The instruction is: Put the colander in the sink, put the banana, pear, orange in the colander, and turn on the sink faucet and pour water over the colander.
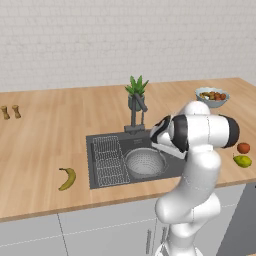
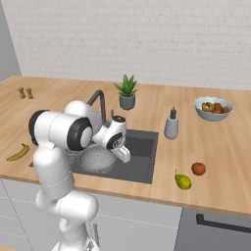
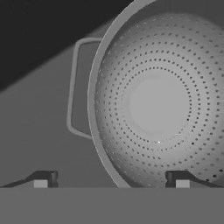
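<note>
The silver mesh colander [image 1: 145,163] sits upright in the dark sink [image 1: 131,143], right of the wire rack [image 1: 108,161]. In the hand view the colander [image 3: 157,105] is close below. My gripper [image 3: 111,180] is open, its fingertips [image 3: 43,179] wide apart on either side of the colander's rim near one handle, gripping nothing. From the right base view the gripper [image 2: 124,156] hangs low over the colander's right edge. The banana [image 1: 67,178] lies on the counter left of the sink. The orange [image 1: 243,148] and pear [image 1: 242,161] lie to the right. The faucet [image 1: 136,117] stands behind the basin, with no water running.
A potted plant [image 1: 136,92] stands behind the faucet. A pale blue fruit bowl [image 2: 212,108] sits at the back right and a soap dispenser [image 2: 171,125] stands by the sink's right rim. Two small shakers [image 1: 10,112] are at the far left.
</note>
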Tool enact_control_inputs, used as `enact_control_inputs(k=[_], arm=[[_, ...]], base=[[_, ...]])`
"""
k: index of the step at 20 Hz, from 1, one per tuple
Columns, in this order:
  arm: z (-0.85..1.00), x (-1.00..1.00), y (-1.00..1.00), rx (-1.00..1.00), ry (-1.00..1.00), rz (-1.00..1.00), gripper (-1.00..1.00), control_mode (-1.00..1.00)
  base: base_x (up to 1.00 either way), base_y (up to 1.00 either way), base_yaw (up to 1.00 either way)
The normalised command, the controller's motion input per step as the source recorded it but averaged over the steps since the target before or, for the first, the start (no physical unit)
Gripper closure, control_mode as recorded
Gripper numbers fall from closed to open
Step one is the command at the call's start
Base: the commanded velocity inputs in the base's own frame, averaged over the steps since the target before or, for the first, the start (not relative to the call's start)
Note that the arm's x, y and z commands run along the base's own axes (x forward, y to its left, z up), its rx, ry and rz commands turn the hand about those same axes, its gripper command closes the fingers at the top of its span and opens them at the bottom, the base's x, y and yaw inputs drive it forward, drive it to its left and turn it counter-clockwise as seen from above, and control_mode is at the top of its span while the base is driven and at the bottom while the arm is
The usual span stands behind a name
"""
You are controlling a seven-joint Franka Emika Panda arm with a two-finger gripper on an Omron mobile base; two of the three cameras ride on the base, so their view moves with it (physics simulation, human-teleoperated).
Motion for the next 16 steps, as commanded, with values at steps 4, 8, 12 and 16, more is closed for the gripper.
enact_control_inputs(k=[4, 8, 12, 16], arm=[[0.62, -0.09, -0.33, -0.01, 0.00, -0.01, -1.00, -1.00], [0.72, -0.08, -0.21, 0.00, 0.02, -0.33, -1.00, -1.00], [0.51, -0.16, -0.26, 0.00, 0.00, -0.58, -1.00, -1.00], [0.33, -0.38, -0.35, 0.00, 0.00, -0.61, -1.00, -1.00]], base=[[0.00, 0.00, 0.00], [0.00, 0.00, 0.00], [0.00, 0.00, 0.00], [0.00, 0.00, 0.00]])
